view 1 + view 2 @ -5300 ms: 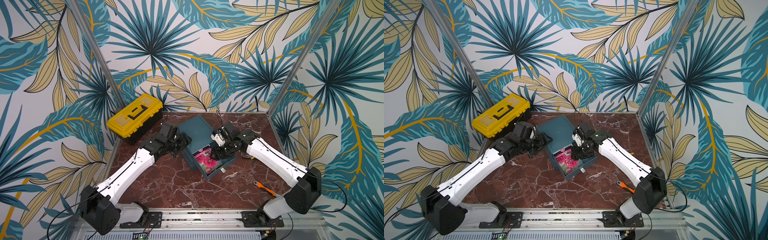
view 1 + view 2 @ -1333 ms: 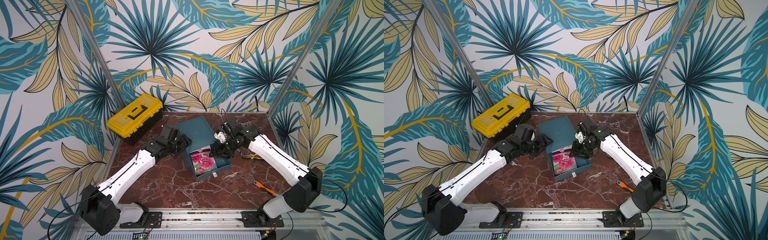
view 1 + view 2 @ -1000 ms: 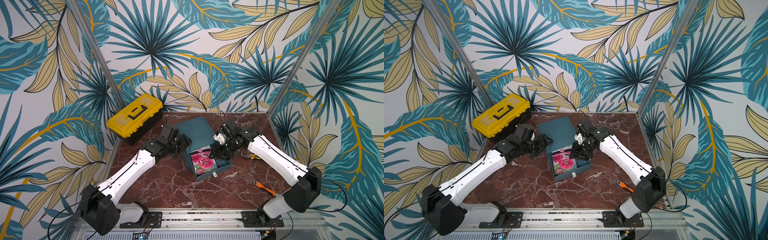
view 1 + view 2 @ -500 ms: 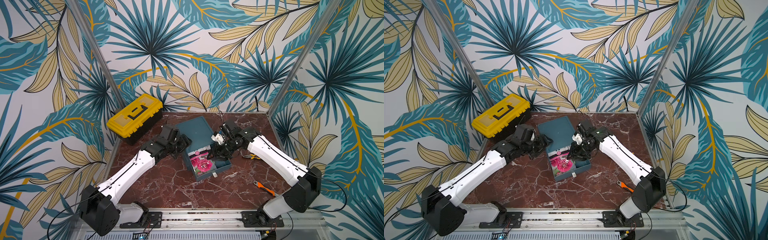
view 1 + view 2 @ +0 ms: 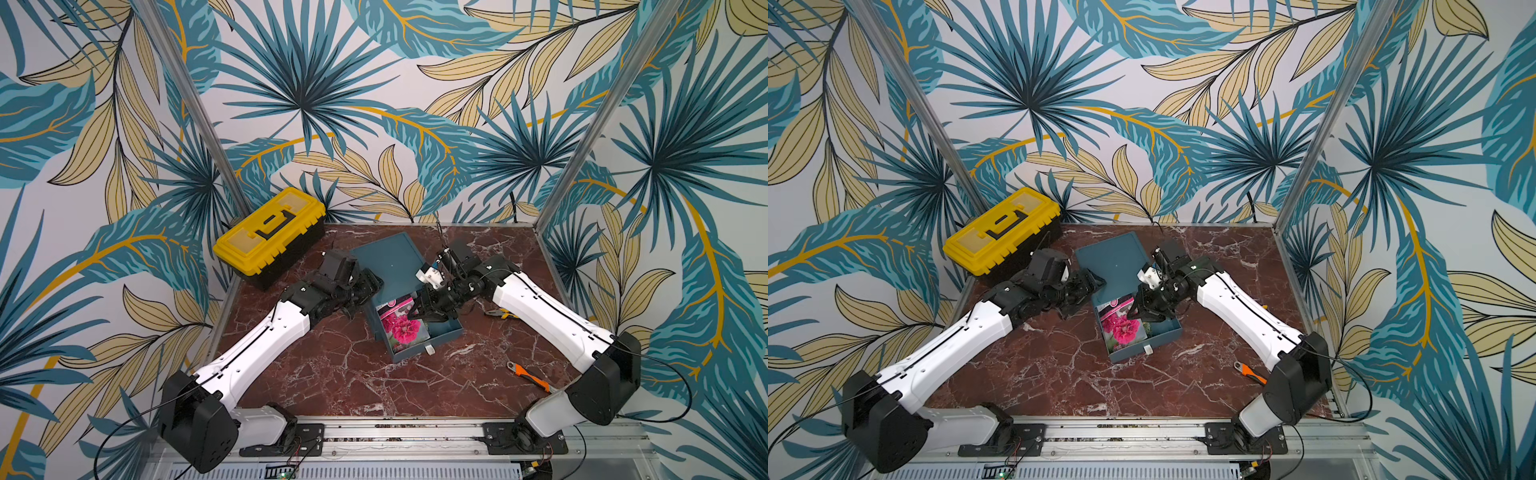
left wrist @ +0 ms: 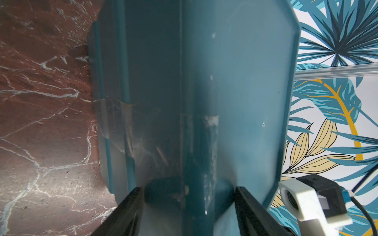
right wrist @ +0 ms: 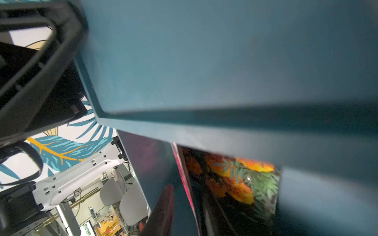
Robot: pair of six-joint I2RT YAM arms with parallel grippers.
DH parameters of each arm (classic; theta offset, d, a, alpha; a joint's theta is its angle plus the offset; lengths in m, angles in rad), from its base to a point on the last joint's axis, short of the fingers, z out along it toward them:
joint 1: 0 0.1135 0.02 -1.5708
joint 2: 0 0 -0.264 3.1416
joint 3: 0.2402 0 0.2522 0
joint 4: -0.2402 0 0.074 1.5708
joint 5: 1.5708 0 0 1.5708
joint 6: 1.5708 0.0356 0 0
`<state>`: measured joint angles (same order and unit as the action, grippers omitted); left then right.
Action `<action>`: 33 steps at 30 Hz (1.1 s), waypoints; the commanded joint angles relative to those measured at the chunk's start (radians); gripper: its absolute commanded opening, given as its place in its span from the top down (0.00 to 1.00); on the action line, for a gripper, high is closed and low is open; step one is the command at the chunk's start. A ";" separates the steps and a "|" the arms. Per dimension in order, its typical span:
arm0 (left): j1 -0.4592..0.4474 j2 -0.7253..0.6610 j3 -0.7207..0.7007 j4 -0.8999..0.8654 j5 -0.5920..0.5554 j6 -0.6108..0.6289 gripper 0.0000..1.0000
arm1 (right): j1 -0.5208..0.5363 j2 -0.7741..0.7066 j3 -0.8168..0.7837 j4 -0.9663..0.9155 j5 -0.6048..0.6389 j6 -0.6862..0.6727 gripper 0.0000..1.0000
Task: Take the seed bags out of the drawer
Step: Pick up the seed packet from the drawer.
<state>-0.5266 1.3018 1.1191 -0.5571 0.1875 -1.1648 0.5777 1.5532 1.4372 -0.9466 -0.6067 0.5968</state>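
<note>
A teal cabinet (image 5: 390, 262) (image 5: 1113, 257) stands mid-table with its drawer (image 5: 444, 334) (image 5: 1167, 332) pulled out. A pink-flower seed bag (image 5: 401, 328) (image 5: 1121, 328) lies in the drawer. In the right wrist view an orange-flower seed bag (image 7: 235, 183) shows beyond it. My right gripper (image 5: 417, 313) (image 7: 187, 192) reaches into the drawer, its jaws narrowly apart on either side of the pink bag's edge (image 7: 180, 163), with a sliver of gap on one side. My left gripper (image 5: 368, 286) (image 6: 188, 188) is shut on the cabinet's left side (image 6: 225, 81).
A yellow toolbox (image 5: 270, 235) sits at the back left. Yellow-handled pliers (image 5: 500, 314) lie right of the drawer, under my right forearm. An orange-handled tool (image 5: 530, 376) lies near the front right. A white knob (image 5: 430, 350) sticks out of the drawer front.
My right gripper has risen a little, and its jaws have narrowed around the pink bag's edge. The bag has shifted a little. The left arm holds still.
</note>
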 commanded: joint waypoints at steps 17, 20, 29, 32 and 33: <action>-0.012 -0.015 -0.039 0.031 0.012 -0.013 0.26 | -0.052 -0.004 0.121 -0.035 -0.069 0.163 1.00; -0.015 -0.016 -0.039 0.031 0.008 -0.014 0.26 | -0.065 -0.021 0.120 -0.036 -0.091 0.179 1.00; -0.015 -0.009 -0.035 0.034 0.005 -0.016 0.26 | -0.114 -0.093 0.103 -0.082 -0.208 0.150 1.00; -0.015 -0.004 -0.030 0.032 0.003 -0.013 0.26 | -0.129 -0.118 0.104 -0.148 -0.228 0.074 1.00; -0.015 -0.003 -0.029 0.032 0.004 -0.013 0.26 | -0.135 -0.126 0.107 -0.170 -0.232 0.049 1.00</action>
<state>-0.5316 1.3014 1.1141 -0.5465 0.1864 -1.1786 0.4538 1.4643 1.5333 -1.0412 -0.7864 0.7300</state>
